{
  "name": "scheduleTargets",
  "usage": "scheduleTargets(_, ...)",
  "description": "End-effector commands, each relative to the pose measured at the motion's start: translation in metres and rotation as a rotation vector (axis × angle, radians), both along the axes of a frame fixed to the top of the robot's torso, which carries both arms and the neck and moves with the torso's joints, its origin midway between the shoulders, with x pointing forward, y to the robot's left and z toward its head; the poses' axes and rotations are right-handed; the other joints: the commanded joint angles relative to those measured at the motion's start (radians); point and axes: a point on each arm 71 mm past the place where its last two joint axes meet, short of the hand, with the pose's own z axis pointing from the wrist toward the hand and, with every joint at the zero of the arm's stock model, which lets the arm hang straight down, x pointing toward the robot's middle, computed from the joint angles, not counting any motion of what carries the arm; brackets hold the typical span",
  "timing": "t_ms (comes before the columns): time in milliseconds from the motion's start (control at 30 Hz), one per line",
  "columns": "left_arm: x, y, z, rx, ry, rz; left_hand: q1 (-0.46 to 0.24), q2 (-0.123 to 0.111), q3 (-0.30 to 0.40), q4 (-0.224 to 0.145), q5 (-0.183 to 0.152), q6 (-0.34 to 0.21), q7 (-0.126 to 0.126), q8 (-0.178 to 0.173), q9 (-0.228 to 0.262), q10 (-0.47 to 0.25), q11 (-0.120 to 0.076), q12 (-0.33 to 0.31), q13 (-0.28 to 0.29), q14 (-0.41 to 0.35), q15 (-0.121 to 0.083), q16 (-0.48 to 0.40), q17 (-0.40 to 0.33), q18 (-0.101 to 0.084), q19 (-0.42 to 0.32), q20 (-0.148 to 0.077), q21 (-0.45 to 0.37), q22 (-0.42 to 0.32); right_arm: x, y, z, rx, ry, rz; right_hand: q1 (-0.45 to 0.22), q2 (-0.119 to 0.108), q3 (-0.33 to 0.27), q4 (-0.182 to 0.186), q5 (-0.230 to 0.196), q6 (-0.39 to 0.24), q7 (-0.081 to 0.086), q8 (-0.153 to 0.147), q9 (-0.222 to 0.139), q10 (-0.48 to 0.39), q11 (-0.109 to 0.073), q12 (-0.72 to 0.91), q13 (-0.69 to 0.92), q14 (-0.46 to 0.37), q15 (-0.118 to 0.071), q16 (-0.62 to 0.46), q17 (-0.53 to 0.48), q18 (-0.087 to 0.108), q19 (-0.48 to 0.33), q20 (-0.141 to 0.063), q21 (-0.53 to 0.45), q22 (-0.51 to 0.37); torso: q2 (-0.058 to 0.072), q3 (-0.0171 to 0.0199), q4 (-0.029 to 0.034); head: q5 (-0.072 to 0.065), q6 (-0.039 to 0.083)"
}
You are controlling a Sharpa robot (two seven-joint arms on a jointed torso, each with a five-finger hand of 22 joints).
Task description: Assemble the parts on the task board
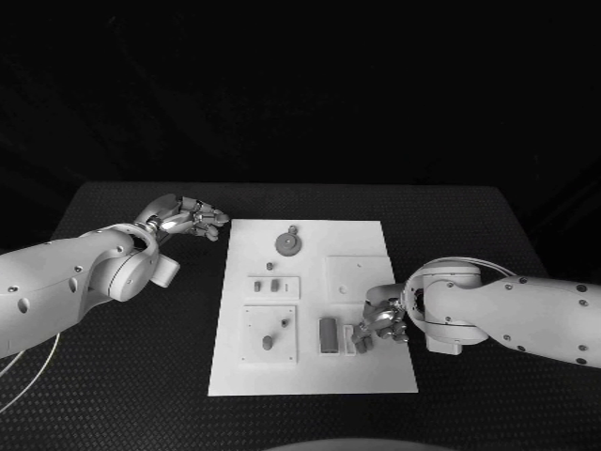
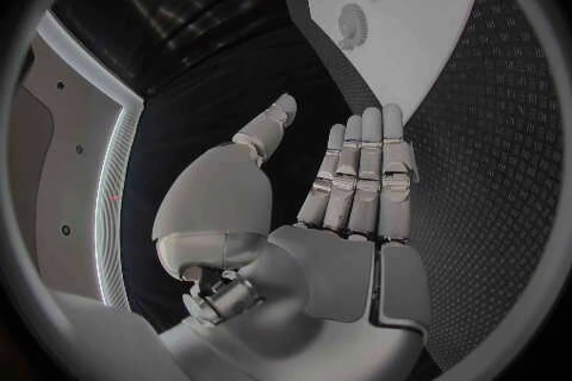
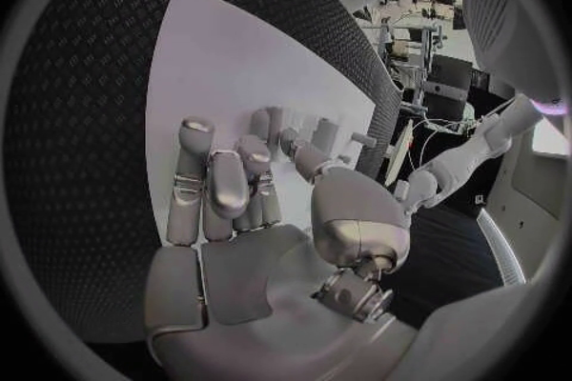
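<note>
Part (image 1: 362, 344) at right hand (image 1: 382, 321) fingers (image 3: 227, 186), task board (image 1: 368, 371)

I see a dim scene with black surroundings; only the task board (image 1: 315, 310) reads bright (nearly washed out), and my wrist views bend straight edges.

Both arms are smooth, rounded white shells, thick at the forearm, with small dark round screw holes dotting the left one. Each ends in a bulbous white wrist housing. The left hand (image 1: 186, 218) and right hand (image 1: 382, 322) are silvery metal with segmented fingers and pale padded palms. What seems to be a thin cable loops below the left forearm.
</note>
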Motion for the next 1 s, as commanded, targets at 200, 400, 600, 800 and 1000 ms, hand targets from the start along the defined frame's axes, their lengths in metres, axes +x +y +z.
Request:
scheduleTargets(200,0.000,-0.002,0.001,-0.010,-0.007,-0.009,-0.005,-0.001,-0.002,0.000,-0.004,-0.004,-0.004,0.006,-0.002,0.000,-0.001,0.001,-0.001,0.007,0.000,-0.006,0.002,0.020,-0.008,0.002,-0.003,-0.001,0.000,-0.006,-0.005,-0.056,-0.013,0.022,0.001,0.013,0.003,-0.014,0.000,0.004,0.003,-0.003,-0.001,0.009,0.001,0.003,0.001,-0.003,-0.005,0.004,0.000,0.013,0.002,0.001,0.006,0.019,0.000,0.0002,-0.0003,0.000,0.001)
scheduleTargets(400,0.000,-0.001,0.001,-0.010,-0.007,-0.008,-0.005,-0.001,-0.002,0.000,-0.004,-0.004,-0.004,0.006,-0.002,0.000,-0.001,0.001,-0.001,0.007,0.000,-0.006,0.002,0.020,-0.008,0.002,-0.003,-0.001,0.000,-0.013,-0.004,-0.083,-0.036,0.015,-0.001,0.013,0.003,-0.018,0.000,0.005,0.003,-0.003,-0.001,0.009,0.001,0.003,0.001,-0.003,-0.005,0.004,-0.001,0.013,0.002,0.001,0.006,0.019,0.000,0.0002,-0.0002,-0.002,0.002)
scheduleTargets(600,0.000,-0.001,0.001,-0.009,-0.006,-0.007,-0.005,-0.001,-0.002,0.000,-0.004,-0.003,-0.004,0.006,-0.002,0.000,-0.001,0.001,-0.001,0.008,0.000,-0.007,0.002,0.020,-0.007,0.003,-0.003,-0.001,0.000,-0.021,-0.002,-0.115,-0.057,0.014,-0.011,-0.004,0.001,-0.023,0.000,0.005,0.003,-0.004,-0.002,0.009,0.001,0.000,-0.001,-0.003,-0.005,0.004,-0.001,0.013,0.003,0.002,0.006,0.018,0.000,0.0009,-0.0005,-0.002,0.001)
scheduleTargets(800,0.000,-0.001,0.001,-0.009,-0.005,-0.007,-0.005,-0.001,-0.002,0.000,-0.004,-0.003,-0.004,0.006,-0.002,0.000,-0.001,0.001,-0.001,0.008,0.000,-0.007,0.003,0.020,-0.007,0.003,-0.003,-0.001,0.000,-0.028,-0.001,-0.130,-0.056,0.011,-0.016,-0.017,0.003,-0.021,0.000,0.004,0.003,-0.005,-0.003,0.007,0.001,-0.004,-0.003,-0.003,-0.004,0.003,-0.005,0.013,0.004,0.002,0.005,0.017,0.000,0.0005,-0.0005,-0.005,0.002)
scheduleTargets(1000,0.000,-0.001,0.001,-0.009,-0.004,-0.007,-0.006,-0.001,-0.002,0.000,-0.004,-0.003,-0.004,0.006,-0.002,0.000,-0.001,0.001,-0.001,0.008,0.000,-0.007,0.004,0.020,-0.008,0.003,-0.003,-0.001,0.001,-0.034,-0.001,-0.145,-0.054,0.008,-0.018,-0.024,0.005,-0.020,0.000,0.004,0.004,-0.006,-0.004,0.005,0.002,-0.007,-0.004,-0.004,-0.004,0.002,-0.007,0.013,0.004,0.002,0.004,0.017,0.000,0.0010,-0.0004,-0.006,0.001)
